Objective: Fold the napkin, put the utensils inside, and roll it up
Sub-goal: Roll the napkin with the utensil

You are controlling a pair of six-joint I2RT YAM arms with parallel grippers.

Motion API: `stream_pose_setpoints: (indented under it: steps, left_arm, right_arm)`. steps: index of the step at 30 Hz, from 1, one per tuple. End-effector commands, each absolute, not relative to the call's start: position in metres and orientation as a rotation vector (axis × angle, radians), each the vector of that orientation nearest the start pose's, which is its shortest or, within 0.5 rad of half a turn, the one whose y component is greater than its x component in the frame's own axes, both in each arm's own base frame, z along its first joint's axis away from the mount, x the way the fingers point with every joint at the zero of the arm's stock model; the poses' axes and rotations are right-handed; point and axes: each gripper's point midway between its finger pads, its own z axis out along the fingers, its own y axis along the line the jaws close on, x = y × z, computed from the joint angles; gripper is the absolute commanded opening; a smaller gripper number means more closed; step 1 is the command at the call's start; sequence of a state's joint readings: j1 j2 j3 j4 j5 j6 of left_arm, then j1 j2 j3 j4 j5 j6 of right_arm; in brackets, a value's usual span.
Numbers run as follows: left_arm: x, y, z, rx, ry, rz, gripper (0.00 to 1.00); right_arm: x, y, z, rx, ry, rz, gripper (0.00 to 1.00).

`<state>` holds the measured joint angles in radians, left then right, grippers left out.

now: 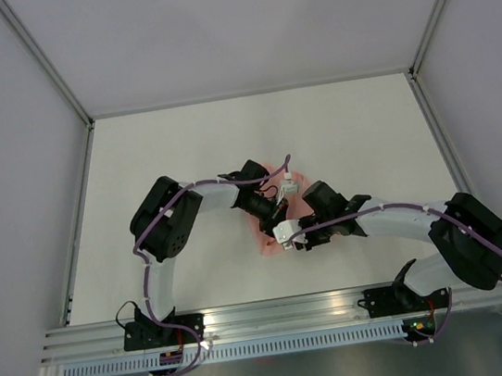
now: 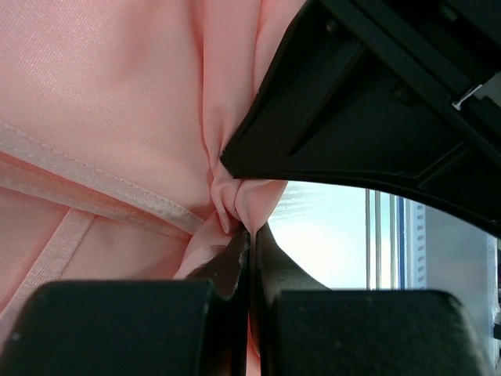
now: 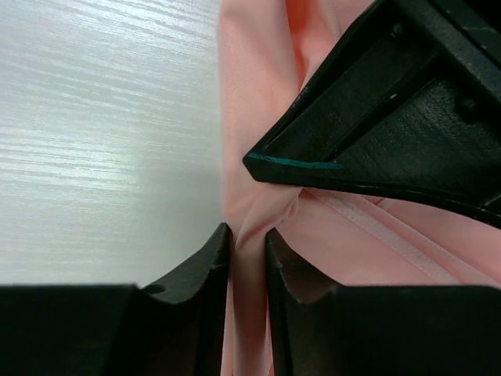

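The salmon-pink napkin (image 1: 269, 241) lies bunched at the table's middle, mostly hidden under both grippers. My left gripper (image 1: 277, 205) is shut on a gathered fold of the napkin (image 2: 117, 94), with its fingertips (image 2: 252, 235) pinching the cloth. My right gripper (image 1: 300, 223) is shut on another pleat of the napkin (image 3: 258, 94) between its fingertips (image 3: 248, 239). The two grippers sit tip to tip. Each shows as a black body in the other's wrist view, the right gripper (image 2: 376, 117) and the left gripper (image 3: 391, 133). No utensils are in view.
The white table (image 1: 180, 151) is fenced by metal frame posts at its far corners (image 1: 87, 122). An aluminium rail (image 1: 278, 313) runs along the near edge by the arm bases. Bare tabletop (image 3: 102, 141) shows to the napkin's left in the right wrist view.
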<state>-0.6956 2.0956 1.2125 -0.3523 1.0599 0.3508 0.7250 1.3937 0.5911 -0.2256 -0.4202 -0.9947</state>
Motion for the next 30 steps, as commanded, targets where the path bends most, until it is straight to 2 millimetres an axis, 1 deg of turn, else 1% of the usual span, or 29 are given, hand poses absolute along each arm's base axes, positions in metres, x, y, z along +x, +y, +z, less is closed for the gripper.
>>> stream_pose_setpoints:
  steps: [1, 4, 5, 6, 7, 8, 9, 10, 11, 12, 13, 14, 15, 16, 18, 19, 20, 21, 22, 24, 25, 27, 29, 30]
  left_arm:
    - [0.201, -0.335, -0.021, 1.557, 2.244, -1.325, 0.02]
    - [0.207, -0.337, -0.013, 1.535, 2.242, -1.297, 0.04]
    - [0.21, -0.338, -0.012, 1.534, 2.24, -1.279, 0.05]
    - [0.212, -0.34, -0.005, 1.526, 2.226, -1.277, 0.06]
    - [0.213, -0.341, -0.002, 1.515, 2.229, -1.276, 0.06]
    - [0.216, -0.342, 0.0, 1.505, 2.228, -1.257, 0.06]
    - [0.219, -0.344, 0.007, 1.496, 2.213, -1.249, 0.06]
    - [0.221, -0.346, 0.011, 1.48, 2.207, -1.244, 0.06]
    - [0.222, -0.346, 0.014, 1.466, 2.203, -1.245, 0.07]
    - [0.223, -0.349, 0.022, 1.453, 2.183, -1.247, 0.07]
    - [0.224, -0.351, 0.027, 1.419, 2.191, -1.256, 0.07]
    - [0.226, -0.354, 0.032, 1.402, 2.154, -1.264, 0.08]
    - [0.226, -0.355, 0.035, 1.361, 2.171, -1.277, 0.09]
    - [0.228, -0.358, 0.044, 1.343, 2.149, -1.279, 0.09]
    - [0.229, -0.361, 0.05, 1.297, 2.14, -1.295, 0.1]
    - [0.228, -0.363, 0.059, 1.287, 2.113, -1.315, 0.11]
    - [0.225, -0.363, 0.059, 1.279, 2.114, -1.33, 0.11]
    - [0.226, -0.365, 0.063, 1.258, 2.108, -1.345, 0.11]
    - [0.225, -0.365, 0.065, 1.255, 2.106, -1.354, 0.11]
    - [0.225, -0.366, 0.067, 1.239, 2.101, -1.354, 0.1]
    - [0.226, -0.367, 0.069, 1.24, 2.086, -1.35, 0.07]
    - [0.226, -0.365, 0.071, 1.24, 2.062, -1.335, 0.06]
    - [0.224, -0.361, 0.069, 1.232, 2.075, -1.323, 0.05]
    - [0.224, -0.36, 0.07, 1.19, 2.113, -1.324, 0.05]
  right_arm:
    - [0.177, 0.211, -0.006, -2.105, 1.617, 0.485, 0.27]
    - [0.174, 0.212, -0.007, -2.121, 1.656, 0.525, 0.19]
    - [0.172, 0.211, -0.01, -2.127, 1.676, 0.537, 0.18]
    - [0.17, 0.209, -0.011, -2.131, 1.697, 0.549, 0.18]
    - [0.173, 0.213, -0.007, -2.123, 1.7, 0.561, 0.16]
    - [0.17, 0.213, -0.01, -2.13, 1.718, 0.58, 0.15]
    - [0.168, 0.211, -0.01, -2.134, 1.744, 0.598, 0.15]
    - [0.171, 0.214, -0.007, -2.122, 1.749, 0.62, 0.14]
    - [0.17, 0.213, -0.01, -2.129, 1.778, 0.637, 0.13]
    - [0.168, 0.211, -0.011, -2.132, 1.804, 0.656, 0.12]
    - [0.172, 0.213, -0.01, -2.121, 1.815, 0.662, 0.1]
    - [0.17, 0.212, -0.013, -2.125, 1.837, 0.681, 0.08]
    - [0.17, 0.212, -0.014, -2.12, 1.858, 0.692, 0.05]
    - [0.174, 0.213, -0.012, -2.11, 1.866, 0.694, 0.04]
    - [0.17, 0.212, -0.014, -2.113, 1.899, 0.735, 0.04]
    - [0.173, 0.213, -0.012, -2.103, 1.905, 0.745, 0.03]
    - [0.171, 0.211, -0.014, -2.104, 1.927, 0.766, 0.03]
    - [0.17, 0.211, -0.015, -2.102, 1.94, 0.777, 0.02]
    - [0.173, 0.213, -0.013, -2.094, 1.943, 0.78, 0.0]
    - [0.173, 0.212, -0.015, -2.091, 1.964, 0.791, 0.0]
    - [0.175, 0.212, -0.015, -2.085, 1.966, 0.79, 0.0]
    - [0.177, 0.212, -0.015, -2.079, 1.976, 0.786, 0.01]
    - [0.177, 0.212, -0.016, -2.075, 1.989, 0.787, 0.0]
    - [0.177, 0.212, -0.016, -2.073, 1.989, 0.786, 0.0]
